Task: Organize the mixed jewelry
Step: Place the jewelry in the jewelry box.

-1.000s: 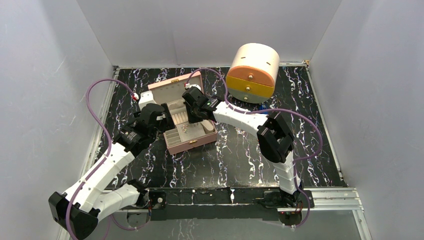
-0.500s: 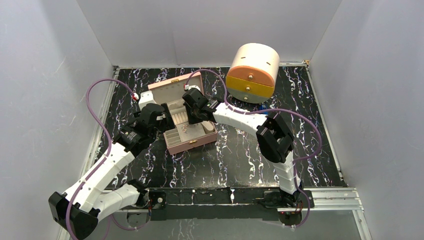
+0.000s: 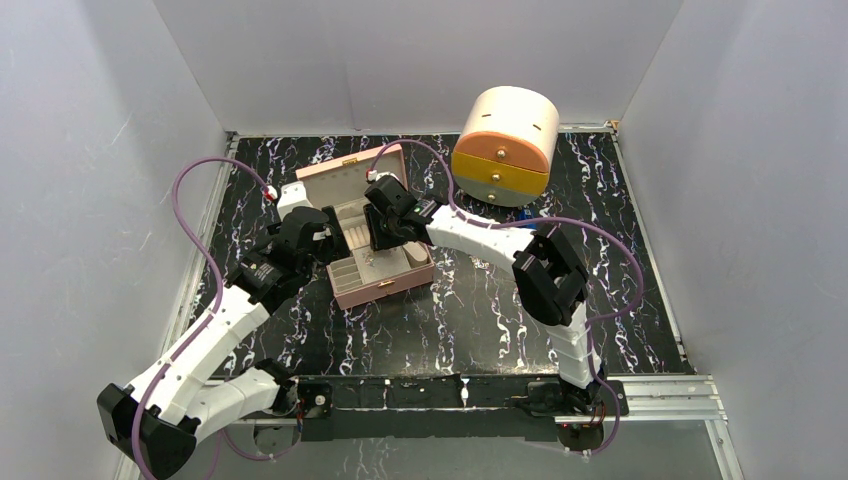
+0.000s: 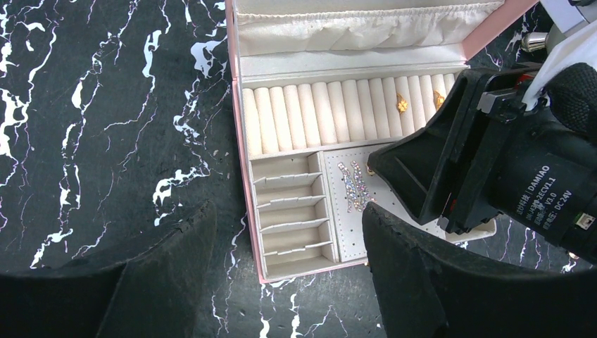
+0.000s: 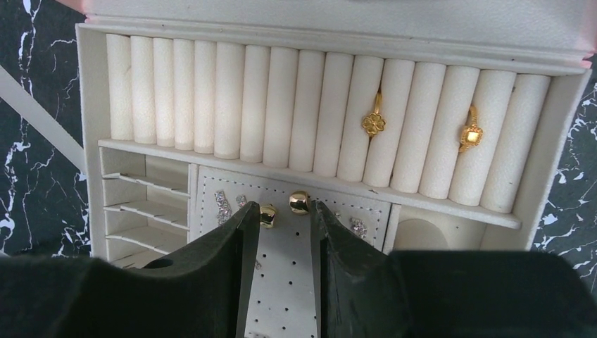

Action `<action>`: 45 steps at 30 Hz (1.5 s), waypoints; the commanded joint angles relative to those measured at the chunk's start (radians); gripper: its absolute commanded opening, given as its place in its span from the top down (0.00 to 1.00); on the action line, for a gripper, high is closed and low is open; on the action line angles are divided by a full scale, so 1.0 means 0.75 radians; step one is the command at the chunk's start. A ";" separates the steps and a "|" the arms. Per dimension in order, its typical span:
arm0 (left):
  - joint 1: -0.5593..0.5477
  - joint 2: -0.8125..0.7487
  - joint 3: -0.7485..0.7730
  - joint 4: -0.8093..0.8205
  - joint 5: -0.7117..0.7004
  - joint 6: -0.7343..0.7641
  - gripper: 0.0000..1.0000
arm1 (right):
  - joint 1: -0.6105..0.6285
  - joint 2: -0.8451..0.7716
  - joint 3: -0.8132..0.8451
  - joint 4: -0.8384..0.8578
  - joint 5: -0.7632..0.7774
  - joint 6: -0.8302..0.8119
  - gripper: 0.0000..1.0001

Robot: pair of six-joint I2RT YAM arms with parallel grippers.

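Observation:
The pink jewelry box [image 3: 392, 285] lies open, its cream inside facing up. Two gold rings [image 5: 374, 124] [image 5: 471, 134] sit in the ring rolls. On the perforated earring panel [image 5: 281, 282] lie two gold ball earrings [image 5: 268, 215] [image 5: 299, 202] and sparkly silver pieces [image 5: 222, 203] [image 5: 359, 227]. My right gripper [image 5: 283, 208] hangs open just over that panel; one gold earring is at its left fingertip, the other just beyond the tips. My left gripper [image 4: 287, 218] stands wide open over the box's near-left corner, holding nothing.
A round cream cabinet [image 3: 505, 140] with orange and yellow drawers stands at the back right. A small blue object [image 3: 527, 217] lies in front of it. The box's raised lid [image 3: 345, 172] leans toward the far side. Grey walls close in the black marbled table [image 3: 480, 320].
My right gripper has edged slightly toward the far left over the box and its jaws have spread. The left arm has not moved.

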 commanded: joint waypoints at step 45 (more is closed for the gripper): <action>0.003 -0.008 0.022 0.015 0.002 -0.001 0.27 | 0.002 0.080 0.119 -0.023 -0.150 -0.089 0.56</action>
